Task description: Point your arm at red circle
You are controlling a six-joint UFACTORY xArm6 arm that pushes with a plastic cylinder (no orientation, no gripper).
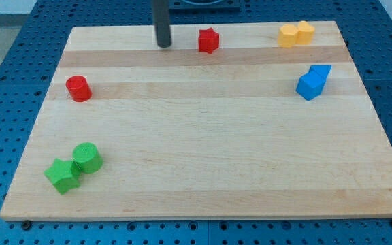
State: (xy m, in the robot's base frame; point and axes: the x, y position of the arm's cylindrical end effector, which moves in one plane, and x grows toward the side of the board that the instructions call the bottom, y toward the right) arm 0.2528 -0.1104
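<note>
My tip (163, 45) is a bare dark rod end with nothing to open or close, resting on the wooden board (203, 170) near the view's top edge and touching no block. Just to its right lies the red star (209, 41). The red circle (78, 88), a short red cylinder standing upright, sits well apart from my tip, down and toward the view's left, near the board's left edge. Farther down that side, the green circle (86, 157) touches the green star (62, 175).

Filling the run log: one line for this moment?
tip: top edge, left of red star | red circle: lower left of tip, apart | contact: none
</note>
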